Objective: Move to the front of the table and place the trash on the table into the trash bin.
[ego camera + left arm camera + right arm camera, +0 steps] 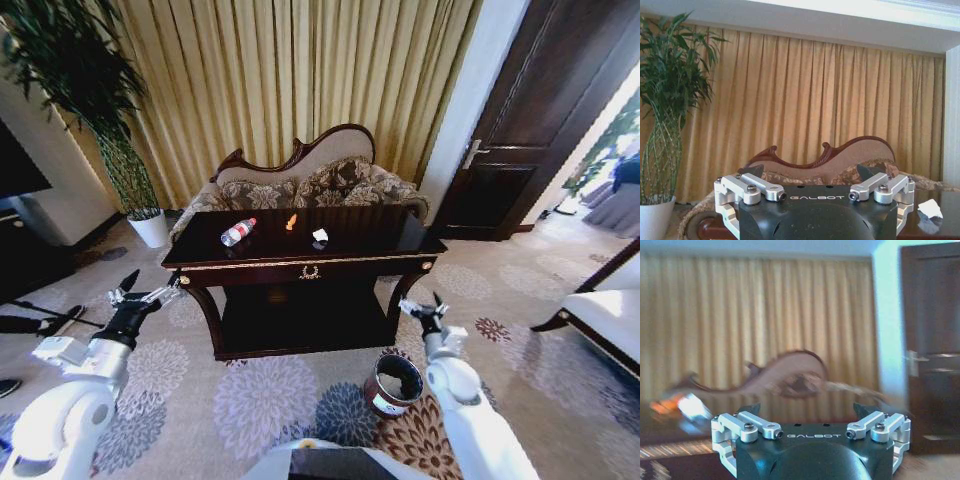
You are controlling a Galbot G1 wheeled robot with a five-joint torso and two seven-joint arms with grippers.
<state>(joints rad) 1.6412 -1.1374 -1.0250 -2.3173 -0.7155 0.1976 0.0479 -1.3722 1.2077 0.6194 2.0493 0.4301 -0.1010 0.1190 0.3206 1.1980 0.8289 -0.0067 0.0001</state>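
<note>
While the robot already stands before the table (pixel 300 262), none of the trash has been moved yet — so the driving part looks done, or nearly done, and the picking part is all left. On the dark glossy top lie three pieces: a clear bottle (pixel 238 232) with a red cap toward the robot's left, a small orange piece (pixel 291 222) near the middle, and a crumpled white scrap (pixel 320 236) a little to the right of it. They are apart from each other and nothing touches them. The white scrap also appears in the left wrist view, lying on the table top.

The trash bin (pixel 393 385) stands on the carpet in front of the table's right leg, upright, just beside the right arm; something pale seems to lie at its bottom, but I cannot tell what it is.

The left gripper (pixel 130 290) is raised beside the table's left corner, its jaws spread apart and holding nothing. The right gripper (pixel 428 309) is raised beside the right front leg, also spread and empty — both wrist views confirm the wide gap between the fingers.

In my judgement all three pieces remain to be carried into the bin.
</note>
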